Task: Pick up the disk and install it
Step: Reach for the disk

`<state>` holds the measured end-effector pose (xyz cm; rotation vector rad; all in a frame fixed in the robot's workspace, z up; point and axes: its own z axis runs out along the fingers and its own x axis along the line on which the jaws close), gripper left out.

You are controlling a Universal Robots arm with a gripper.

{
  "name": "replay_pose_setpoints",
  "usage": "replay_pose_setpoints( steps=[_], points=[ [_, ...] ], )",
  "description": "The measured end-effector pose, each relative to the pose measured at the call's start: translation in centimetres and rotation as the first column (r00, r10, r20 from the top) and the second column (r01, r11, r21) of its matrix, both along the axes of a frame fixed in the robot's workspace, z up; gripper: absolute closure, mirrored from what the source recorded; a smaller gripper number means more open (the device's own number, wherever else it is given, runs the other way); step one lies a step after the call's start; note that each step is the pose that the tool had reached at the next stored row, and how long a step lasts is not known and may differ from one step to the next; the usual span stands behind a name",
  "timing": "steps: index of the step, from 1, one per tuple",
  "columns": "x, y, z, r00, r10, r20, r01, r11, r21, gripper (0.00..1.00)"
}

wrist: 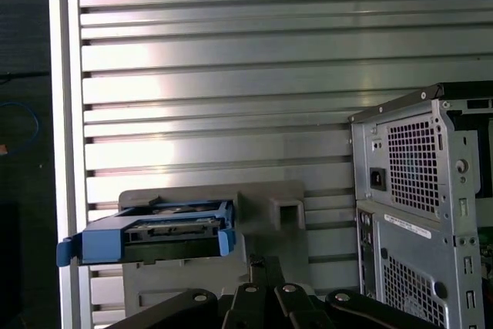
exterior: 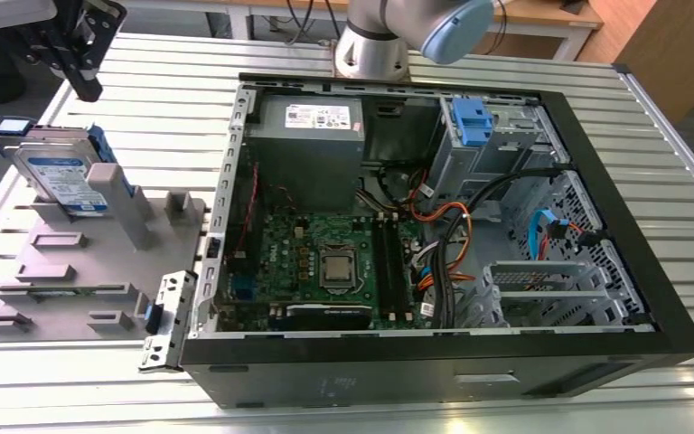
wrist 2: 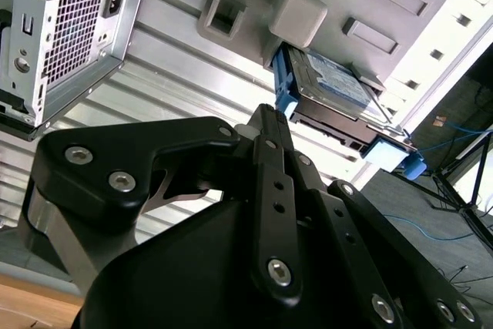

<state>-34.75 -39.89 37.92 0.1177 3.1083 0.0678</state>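
A flat, rectangular silver-grey disk (exterior: 64, 176) stands on edge in a pale grey plastic fixture board (exterior: 70, 271), on the exterior view's left of the open black computer case (exterior: 444, 226). The board lies flat on the slatted aluminium table (exterior: 685, 181), just beside the case wall. The disk sits in the half of the board farther from the camera, about level with the grey power-supply box (exterior: 308, 136) inside the case.

The disk is tilted and leans against an upright grey block (exterior: 118, 194) of the fixture. Its broad face carries a white-and-blue label. Blue plastic rails run along its long sides, and a blue tab sticks out at the upper end, on the side away from the case. In the second wrist view the disk (wrist 2: 331, 86) shows a silver top, a dark underside and the blue tab past the edge of the board. In the first wrist view it is seen end-on (wrist: 158, 229), a thin dark slab framed in blue, with the perforated rear panel of the case beside it.

The black gripper (exterior: 86, 89) hangs above the table behind the disk in the exterior view, apart from the disk and touching nothing. In both wrist views its fingers are pressed together at the tip (wrist 2: 264, 113) (wrist: 258, 261) with nothing between them.
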Motion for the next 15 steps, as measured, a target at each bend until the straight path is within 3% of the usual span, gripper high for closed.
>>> replay_pose_setpoints(
  steps=[15],
  points=[
    [-1.75, 0.00, -0.10, 1.0000, 0.000, 0.0000, 0.000, 1.0000, 0.0000, 0.89]
  ],
)
